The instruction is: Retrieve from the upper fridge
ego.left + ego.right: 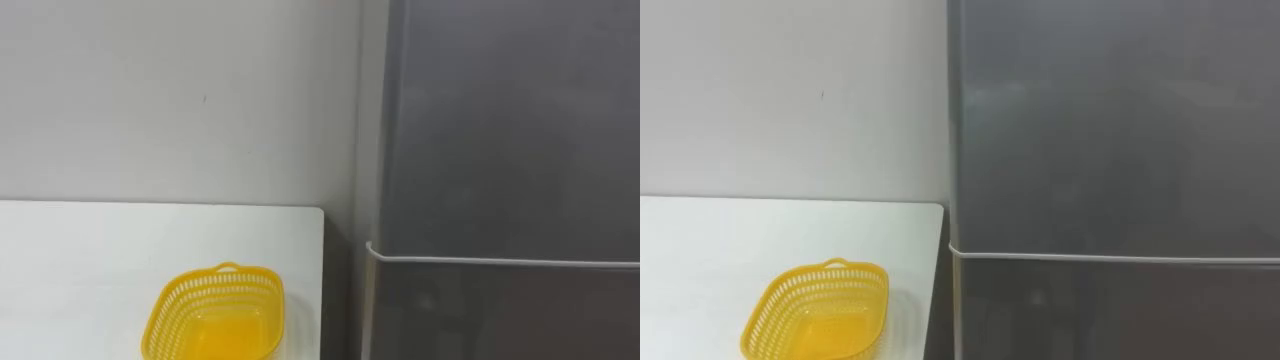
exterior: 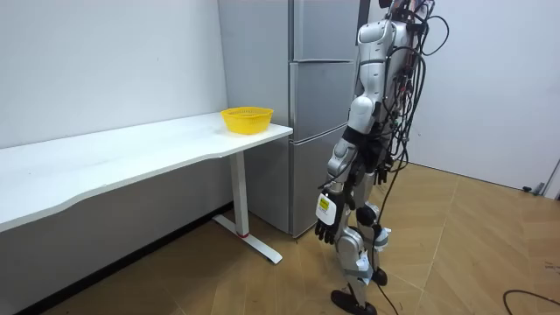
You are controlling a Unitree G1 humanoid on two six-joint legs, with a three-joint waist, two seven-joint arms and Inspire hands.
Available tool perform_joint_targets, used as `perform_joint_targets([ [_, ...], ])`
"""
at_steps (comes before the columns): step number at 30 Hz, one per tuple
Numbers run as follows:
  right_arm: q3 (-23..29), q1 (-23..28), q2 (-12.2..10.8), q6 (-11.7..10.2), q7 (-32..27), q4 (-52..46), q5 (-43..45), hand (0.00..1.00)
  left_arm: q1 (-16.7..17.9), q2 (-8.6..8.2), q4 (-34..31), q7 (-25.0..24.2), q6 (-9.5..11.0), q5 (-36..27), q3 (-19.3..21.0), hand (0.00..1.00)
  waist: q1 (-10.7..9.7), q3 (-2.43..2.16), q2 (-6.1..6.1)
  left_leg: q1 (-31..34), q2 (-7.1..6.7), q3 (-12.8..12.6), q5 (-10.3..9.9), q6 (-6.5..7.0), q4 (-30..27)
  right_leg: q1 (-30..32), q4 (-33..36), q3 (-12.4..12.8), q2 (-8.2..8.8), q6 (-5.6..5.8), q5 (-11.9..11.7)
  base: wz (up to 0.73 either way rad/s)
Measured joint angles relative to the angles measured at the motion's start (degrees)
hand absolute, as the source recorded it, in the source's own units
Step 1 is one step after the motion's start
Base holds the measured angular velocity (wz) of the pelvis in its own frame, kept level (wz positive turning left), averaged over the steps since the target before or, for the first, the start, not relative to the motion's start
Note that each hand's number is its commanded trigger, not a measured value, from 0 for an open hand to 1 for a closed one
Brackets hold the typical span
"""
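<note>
Standing before the fridge [image 2: 315, 105], I face its upper door [image 1: 500, 130], which is closed. Left of the fridge sits the white table [image 1: 80, 260], with a yellow basket [image 1: 220, 288] at the end nearest the fridge. My left hand [image 2: 325, 229] hangs short of the fridge, fingers loose, empty.

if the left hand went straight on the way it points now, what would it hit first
The left hand hangs at the robot's side pointing down, so it would most likely meet the wooden floor first; nothing shows between them. The fridge stands ahead of the robot, off that line.
</note>
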State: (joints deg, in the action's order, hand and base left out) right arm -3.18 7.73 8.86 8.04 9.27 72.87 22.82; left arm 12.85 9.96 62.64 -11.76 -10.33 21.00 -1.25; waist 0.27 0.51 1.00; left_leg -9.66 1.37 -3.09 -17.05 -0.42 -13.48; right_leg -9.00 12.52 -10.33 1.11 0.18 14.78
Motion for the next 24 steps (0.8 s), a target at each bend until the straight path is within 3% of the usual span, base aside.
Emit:
perform_joint_targets([
  [16,0.60,0.05,0.03,-0.53,-0.96,0.95,-0.02,0.00,0.52,-0.06,-0.52,2.06,0.06,-0.07,0.97,0.00,-0.09,-0.05,0.00,-0.53,0.06,-0.03,0.00,0.00,0.00,-0.36,0.25,0.04,-0.07,-0.08,-0.05,0.00],
  [20,0.63,0.26,-0.20,-0.34,-0.71,2.79,-0.29,0.00,1.10,-0.80,-0.23,2.84,0.07,-0.52,2.88,0.00,0.02,-0.05,0.01,-1.09,0.06,0.02,0.00,0.00,-0.15,-1.02,0.14,0.11,-0.08,-0.08,-0.06,0.00],
  [24,0.43,0.60,-0.62,1.29,-0.61,3.15,-1.62,0.00,1.64,-1.81,0.32,5.06,-0.03,-4.84,3.51,0.00,0.12,-0.05,-0.01,-1.14,0.01,-0.01,0.00,0.01,-0.14,-0.95,0.08,0.17,0.01,-0.05,-0.01,0.00],
])
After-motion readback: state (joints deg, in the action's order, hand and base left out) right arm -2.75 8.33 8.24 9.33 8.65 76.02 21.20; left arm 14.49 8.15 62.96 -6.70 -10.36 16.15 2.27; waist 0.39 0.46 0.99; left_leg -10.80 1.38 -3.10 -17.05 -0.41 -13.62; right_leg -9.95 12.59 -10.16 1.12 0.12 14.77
